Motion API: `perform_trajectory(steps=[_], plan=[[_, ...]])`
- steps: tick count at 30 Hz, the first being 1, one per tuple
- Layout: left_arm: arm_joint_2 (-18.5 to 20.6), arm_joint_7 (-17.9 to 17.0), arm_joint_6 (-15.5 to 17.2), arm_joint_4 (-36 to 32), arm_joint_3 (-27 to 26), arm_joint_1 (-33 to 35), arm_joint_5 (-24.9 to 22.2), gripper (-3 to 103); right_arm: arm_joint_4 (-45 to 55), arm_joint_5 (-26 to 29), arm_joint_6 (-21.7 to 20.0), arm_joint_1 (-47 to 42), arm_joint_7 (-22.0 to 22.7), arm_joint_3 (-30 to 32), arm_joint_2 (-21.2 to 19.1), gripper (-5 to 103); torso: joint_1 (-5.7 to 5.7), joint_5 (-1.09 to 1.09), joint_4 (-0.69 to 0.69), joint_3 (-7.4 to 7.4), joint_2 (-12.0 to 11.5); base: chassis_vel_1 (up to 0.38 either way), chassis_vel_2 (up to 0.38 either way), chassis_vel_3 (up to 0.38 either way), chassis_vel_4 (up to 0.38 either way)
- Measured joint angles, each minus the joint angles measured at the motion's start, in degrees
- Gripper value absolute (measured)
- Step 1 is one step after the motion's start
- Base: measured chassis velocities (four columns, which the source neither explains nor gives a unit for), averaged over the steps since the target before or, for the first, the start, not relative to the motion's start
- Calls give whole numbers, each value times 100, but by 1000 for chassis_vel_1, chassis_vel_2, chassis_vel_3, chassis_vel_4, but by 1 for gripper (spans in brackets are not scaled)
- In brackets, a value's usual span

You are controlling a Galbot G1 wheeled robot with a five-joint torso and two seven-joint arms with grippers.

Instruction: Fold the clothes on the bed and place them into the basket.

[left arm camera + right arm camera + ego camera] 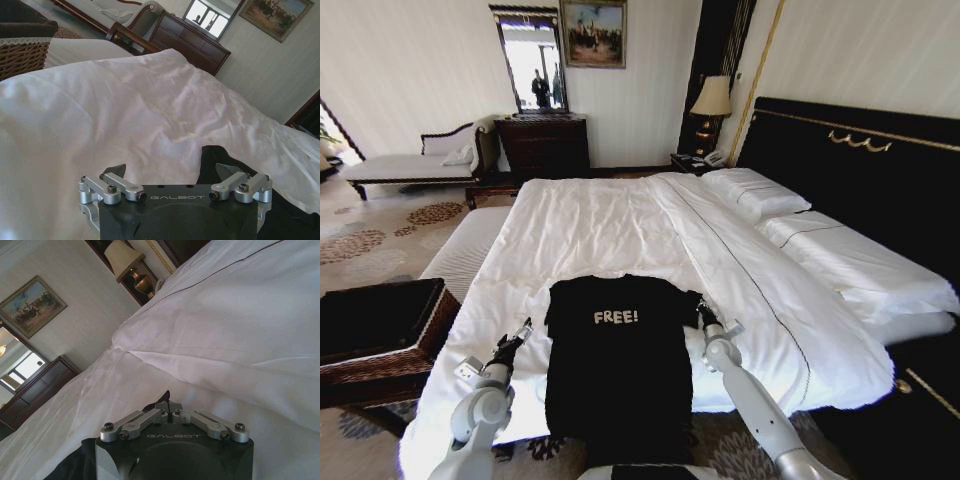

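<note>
The black T-shirt [615, 370] with white "FREE!" lettering lies flat at the near side of the bed [620, 220], its hem hanging over the duvet's edge. My left gripper [521, 332] is beside the shirt's left sleeve. In the left wrist view this gripper [172, 172] is open, with black cloth [220, 156] just beyond one fingertip. My right gripper [701, 313] is at the right sleeve. In the right wrist view it [167, 407] is shut, with a fold of the black cloth [150, 406] pinched at its tips. The dark wicker basket [432, 345] sits on a wooden stand to the left of the bed.
A white striped bench [465, 255] runs along the bed's left side behind the basket [20, 55]. Pillows [760, 190] and the black headboard [860, 170] are at the right. A chaise [410, 160], a dresser [545, 145] and a lamp [712, 100] line the far wall.
</note>
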Motion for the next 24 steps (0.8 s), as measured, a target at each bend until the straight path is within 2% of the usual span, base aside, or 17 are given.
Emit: perform_trajectory(steps=[14,15,16,17,20,21,22,23,24], plan=[[-11,-11,7,-38,-13,82,-1,100,127,-180,13,-96,111,40,52,0,0,0,0,0,0,0,0,0,0],[-12,-11,7,-36,-28,97,0,100,158,-228,15,-119,145,46,64,5,0,0,0,0,0,0,0,0,0],[-12,-11,6,-20,-46,105,0,100,194,-266,19,-142,169,63,71,5,0,0,1,0,0,0,0,0,0],[-12,-13,3,2,-62,111,0,100,240,-318,26,-171,196,92,79,16,0,0,1,0,0,0,0,0,0],[1,-40,5,39,-104,115,-30,100,371,-419,41,-225,264,174,83,16,0,0,0,0,0,0,0,0,0],[22,-86,21,61,-143,105,-82,100,486,-466,45,-265,352,245,80,27,0,0,1,0,0,0,0,0,0],[66,-131,40,87,-183,80,-147,100,653,-544,45,-321,537,338,67,27,0,0,1,0,0,0,0,0,0],[105,-145,42,114,-206,56,-181,100,769,-627,51,-359,678,410,63,37,0,0,1,0,0,0,0,0,0],[123,-147,41,147,-228,35,-199,100,899,-747,79,-410,825,495,63,37,0,0,0,0,0,0,0,0,0]])
